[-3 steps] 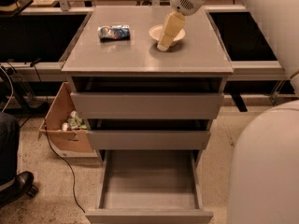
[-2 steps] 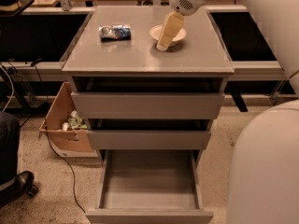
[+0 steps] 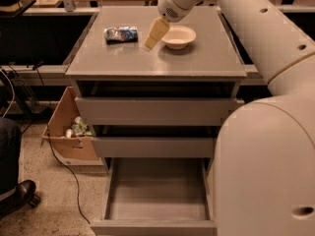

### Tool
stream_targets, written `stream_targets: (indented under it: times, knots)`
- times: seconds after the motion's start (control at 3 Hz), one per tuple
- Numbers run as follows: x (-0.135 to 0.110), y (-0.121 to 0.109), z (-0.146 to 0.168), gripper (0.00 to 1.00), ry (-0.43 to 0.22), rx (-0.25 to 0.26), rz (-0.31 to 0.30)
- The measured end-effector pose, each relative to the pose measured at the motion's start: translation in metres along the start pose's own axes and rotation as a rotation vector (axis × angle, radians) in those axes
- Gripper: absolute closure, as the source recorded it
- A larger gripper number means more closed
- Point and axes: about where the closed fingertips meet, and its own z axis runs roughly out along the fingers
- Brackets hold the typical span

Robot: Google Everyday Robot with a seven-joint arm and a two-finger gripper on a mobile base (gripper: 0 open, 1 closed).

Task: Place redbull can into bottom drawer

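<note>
The redbull can (image 3: 120,34) lies on its side on the grey cabinet top (image 3: 197,63), at the back left. My gripper (image 3: 149,45) hangs tilted well above the top, between the can and the white bowl (image 3: 178,36), a short way right of the can and not touching it. It holds nothing that I can see. The bottom drawer (image 3: 157,191) is pulled out at the foot of the cabinet, and its grey inside is bare.
The two upper drawers (image 3: 157,110) are slightly out. A cardboard box (image 3: 73,132) with bottles stands on the floor left of the cabinet, with a cable beside it. A person's shoe (image 3: 17,194) is at far left. My white body (image 3: 268,171) fills the right.
My gripper has moved left, from over the white bowl to the gap between the bowl and the can. The can and the bowl have not moved.
</note>
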Motion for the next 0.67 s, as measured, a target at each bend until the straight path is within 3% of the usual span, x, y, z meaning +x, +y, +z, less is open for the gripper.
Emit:
stream_targets:
  times: [0.33, 0.67]
  knots:
    - [-0.027, -0.017, 0.055, 0.00, -0.057, 0.032, 0.090]
    - [-0.041, -0.026, 0.080, 0.00, -0.070, 0.053, 0.144]
